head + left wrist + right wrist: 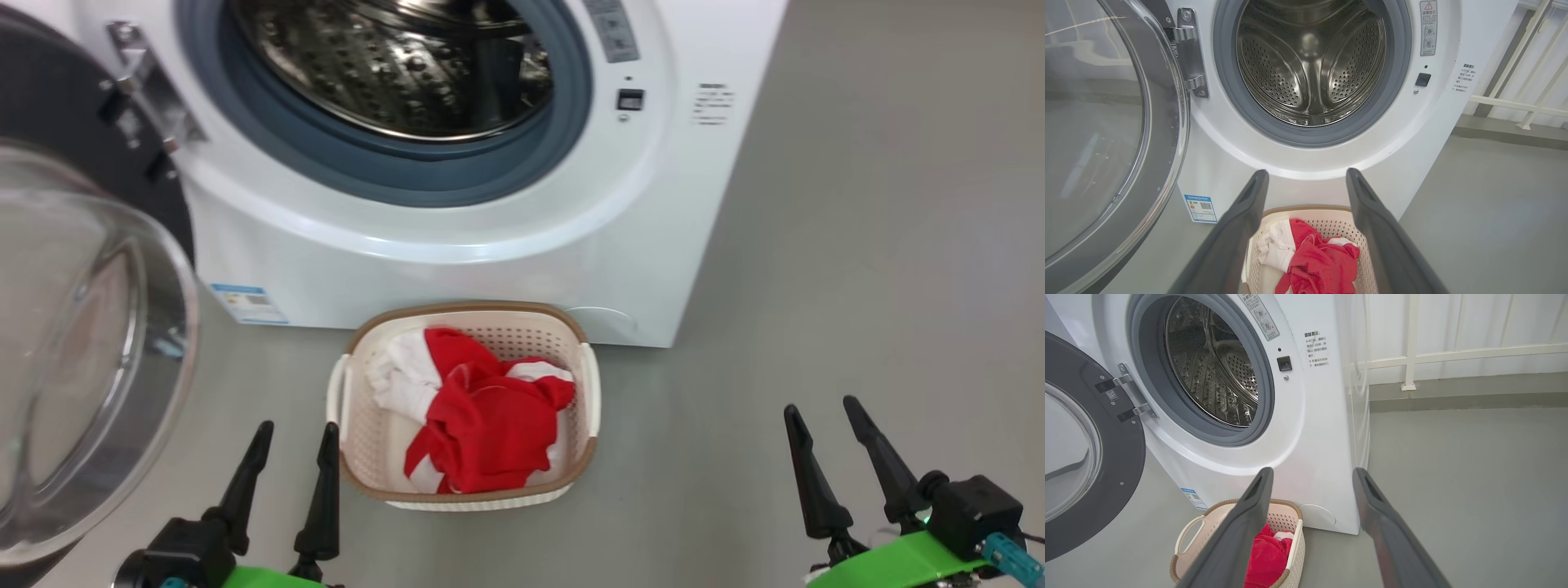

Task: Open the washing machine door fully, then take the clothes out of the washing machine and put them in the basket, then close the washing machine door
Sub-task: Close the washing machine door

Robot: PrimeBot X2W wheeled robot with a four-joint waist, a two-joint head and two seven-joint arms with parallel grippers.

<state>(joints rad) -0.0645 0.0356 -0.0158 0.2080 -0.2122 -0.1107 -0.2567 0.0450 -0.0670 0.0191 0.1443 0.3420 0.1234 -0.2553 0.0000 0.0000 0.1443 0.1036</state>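
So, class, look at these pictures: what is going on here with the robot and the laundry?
A two-armed robot is unloading a washing machine. Its door stands wide open, the drum looks empty, and the red-and-white clothes lie in the basket on the floor in front of it. The left gripper and right gripper are open and hold nothing. Closing the door is what remains.

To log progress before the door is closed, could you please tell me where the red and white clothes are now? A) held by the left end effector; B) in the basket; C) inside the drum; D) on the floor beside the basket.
B: the clothes lie in the basket in front of the washing machine, and the drum looks empty.
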